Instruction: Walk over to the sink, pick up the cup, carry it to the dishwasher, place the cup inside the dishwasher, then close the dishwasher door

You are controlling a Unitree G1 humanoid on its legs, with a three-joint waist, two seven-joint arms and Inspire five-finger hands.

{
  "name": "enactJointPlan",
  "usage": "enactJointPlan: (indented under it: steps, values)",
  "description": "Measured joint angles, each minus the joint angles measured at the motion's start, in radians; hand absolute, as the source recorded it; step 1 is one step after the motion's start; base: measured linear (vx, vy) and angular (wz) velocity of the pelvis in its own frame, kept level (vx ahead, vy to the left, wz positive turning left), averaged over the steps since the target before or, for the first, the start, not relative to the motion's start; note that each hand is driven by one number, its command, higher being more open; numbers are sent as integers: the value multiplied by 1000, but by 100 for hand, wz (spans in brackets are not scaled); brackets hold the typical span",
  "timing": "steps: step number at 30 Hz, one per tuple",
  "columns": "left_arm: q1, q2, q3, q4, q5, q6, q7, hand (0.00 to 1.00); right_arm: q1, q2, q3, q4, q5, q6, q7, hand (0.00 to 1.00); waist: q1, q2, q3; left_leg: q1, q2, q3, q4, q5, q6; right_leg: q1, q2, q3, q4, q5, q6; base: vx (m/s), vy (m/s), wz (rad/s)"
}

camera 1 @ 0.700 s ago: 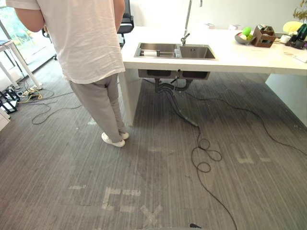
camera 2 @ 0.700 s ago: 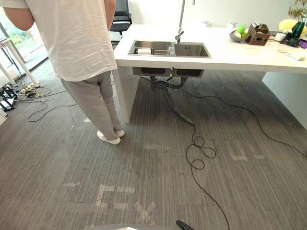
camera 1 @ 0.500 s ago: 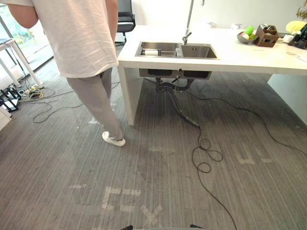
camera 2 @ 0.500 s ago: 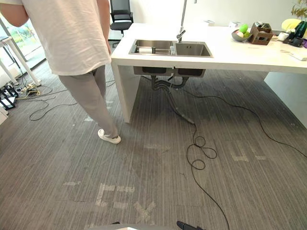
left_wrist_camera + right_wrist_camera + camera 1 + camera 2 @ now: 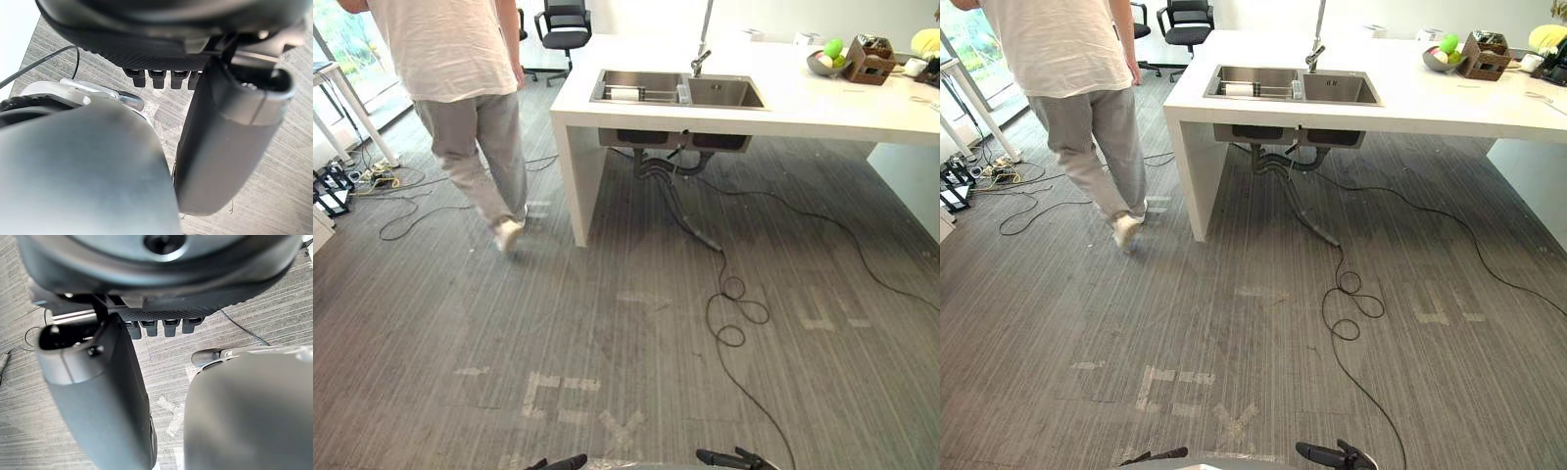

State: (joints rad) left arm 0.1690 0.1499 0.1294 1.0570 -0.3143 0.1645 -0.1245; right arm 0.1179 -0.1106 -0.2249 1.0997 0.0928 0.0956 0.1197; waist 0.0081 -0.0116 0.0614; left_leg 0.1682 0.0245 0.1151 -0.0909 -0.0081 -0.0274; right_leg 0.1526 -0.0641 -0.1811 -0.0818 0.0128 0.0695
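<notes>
Upper left: person (image 5: pixel 450 59) mid-stride on the carpet. Bottom edge, left of centre: left hand (image 5: pixel 563 462), fingers (image 5: pixel 159 78) straight, holding nothing. Top centre: pale cup (image 5: pixel 625 94) lying in the left basin of the sink (image 5: pixel 724 93). Bottom edge, right of centre: right hand (image 5: pixel 732 458), fingers straight, empty.

Bright, even light; soft shadows.
</notes>
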Motion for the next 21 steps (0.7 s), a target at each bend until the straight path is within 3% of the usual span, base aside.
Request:
enactJointPlan:
  steps: [7,13,15,16,17,18,19,21]
  values:
    - [0,-1,3,8,-12,8,17,100,-1,-5,0,14,28,2,37,100,-2,-3,1,0,2,-11,-1,9,-4,2,0,-15,4,0,0,-63,-30,6]
    - [7,-17,22,21,-21,-72,114,100,2,-2,6,22,84,-20,29,100,-2,-9,6,13,-1,-13,-1,9,-4,17,-3,-21,8,0,0,-39,-18,3]
    - [4,-22,23,21,-21,-86,136,100,2,-2,7,22,84,-37,24,100,-6,-10,11,15,-5,-21,-1,9,-3,2,-16,-39,66,-30,19,-53,-4,26]
    - [1,-23,23,19,-21,-97,151,100,3,0,8,22,84,-58,18,100,-6,-15,16,15,-17,-21,-1,7,0,-37,-43,-57,169,-79,38,-66,33,33]
    - [2,-27,23,19,-21,-108,165,100,2,-1,12,17,85,-71,10,100,-4,-17,19,15,-27,-21,-1,0,24,-84,-74,-83,281,-111,62,-82,69,32]
    - [3,-30,23,19,-21,-113,172,100,1,-4,15,13,89,-78,9,100,-3,-15,22,15,-31,-20,0,-2,38,-117,-90,-92,355,-117,65,-83,103,23]
    - [6,-29,23,18,-21,-127,184,100,1,-3,18,0,106,-95,5,100,-2,-19,33,21,-38,-16,1,-3,51,-191,-128,-96,520,-116,65,-72,126,14]
    - [11,-24,51,13,-24,-146,204,100,2,8,23,-26,125,-112,0,100,0,-38,69,57,-63,-18,1,-5,80,-272,-189,-98,732,-103,34,-16,112,8]
